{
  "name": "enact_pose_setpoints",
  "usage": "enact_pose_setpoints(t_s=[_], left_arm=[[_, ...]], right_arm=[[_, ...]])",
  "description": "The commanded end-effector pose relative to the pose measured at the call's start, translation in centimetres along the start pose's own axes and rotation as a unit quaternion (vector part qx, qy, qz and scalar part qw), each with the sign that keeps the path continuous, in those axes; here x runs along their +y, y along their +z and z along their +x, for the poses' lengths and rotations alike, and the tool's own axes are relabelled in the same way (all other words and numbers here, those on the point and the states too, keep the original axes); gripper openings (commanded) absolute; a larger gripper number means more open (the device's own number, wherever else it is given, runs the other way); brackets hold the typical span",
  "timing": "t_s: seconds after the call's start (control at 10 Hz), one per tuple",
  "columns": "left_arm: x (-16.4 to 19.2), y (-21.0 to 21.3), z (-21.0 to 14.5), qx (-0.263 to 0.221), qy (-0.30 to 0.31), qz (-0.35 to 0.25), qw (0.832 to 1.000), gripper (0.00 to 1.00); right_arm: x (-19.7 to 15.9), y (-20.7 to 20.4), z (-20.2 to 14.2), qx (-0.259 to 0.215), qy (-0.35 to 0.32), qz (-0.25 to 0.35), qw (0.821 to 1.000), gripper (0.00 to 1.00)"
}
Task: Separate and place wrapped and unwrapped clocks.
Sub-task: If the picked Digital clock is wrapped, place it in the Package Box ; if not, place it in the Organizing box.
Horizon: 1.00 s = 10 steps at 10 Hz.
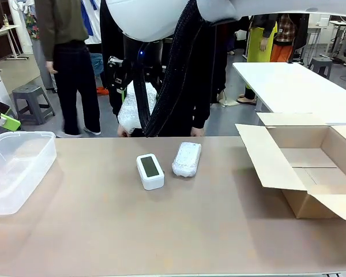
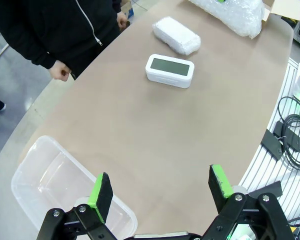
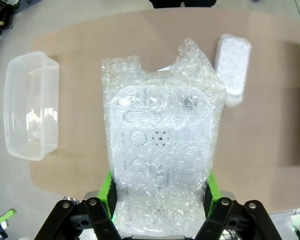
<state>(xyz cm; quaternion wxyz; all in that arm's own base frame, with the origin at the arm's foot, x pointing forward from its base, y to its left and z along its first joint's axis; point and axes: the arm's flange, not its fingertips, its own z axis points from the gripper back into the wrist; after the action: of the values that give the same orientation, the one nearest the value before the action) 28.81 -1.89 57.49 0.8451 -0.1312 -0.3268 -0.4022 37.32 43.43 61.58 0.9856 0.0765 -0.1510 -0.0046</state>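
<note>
My right gripper (image 3: 161, 194) is clamped on the wrapped clock (image 3: 160, 135), which stands up beyond its pads, high over the table. I'd carry it level to the cardboard box (image 1: 303, 202) off to its side and lower it inside before releasing. My left gripper (image 2: 160, 185) gapes empty.

- A bare white rounded-rectangle digital clock (image 1: 150, 171) with a dark screen lies screen-up near the middle of the brown table (image 1: 161, 231).
- Just to its right, not touching it, lies an oblong white bubble-wrap bundle (image 1: 187, 159).
- The right gripper (image 1: 132, 92), hanging over the far edge, clamps a second bubble-wrap bundle (image 1: 130, 112) in the air.
- A clear plastic tub (image 1: 46, 151) sits at the table's left end, and an open cardboard box (image 1: 303, 173) at its right.
- A person in dark clothes (image 1: 190, 69) stands behind the far edge.
</note>
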Motion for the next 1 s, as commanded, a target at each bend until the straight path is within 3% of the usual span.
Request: enact_pose_setpoints(t_s=[0.0,0.4,0.5,0.7,0.9], left_arm=[[0.0,0.0,-0.1,-0.006,-0.001,-0.005,1.000,1.00],[0.0,0.0,-0.1,-0.006,-0.001,-0.005,1.000,1.00],[0.0,0.0,-0.1,-0.006,-0.001,-0.005,1.000,1.00],[0.0,0.0,-0.1,-0.006,-0.001,-0.005,1.000,1.00],[0.0,0.0,-0.1,-0.006,-0.001,-0.005,1.000,1.00]], right_arm=[[-0.2,0.2,-0.2,0.004,-0.005,0.002,1.000,0.25],[-0.2,0.2,-0.2,0.004,-0.005,0.002,1.000,0.25],[0.0,0.0,0.0,0.000,0.000,0.000,1.000,0.80],[-9.9,7.6,4.0,0.003,-0.078,-0.012,0.997,0.80],[-18.6,10.3,6.0,-0.006,-0.121,-0.046,0.992,0.80]])
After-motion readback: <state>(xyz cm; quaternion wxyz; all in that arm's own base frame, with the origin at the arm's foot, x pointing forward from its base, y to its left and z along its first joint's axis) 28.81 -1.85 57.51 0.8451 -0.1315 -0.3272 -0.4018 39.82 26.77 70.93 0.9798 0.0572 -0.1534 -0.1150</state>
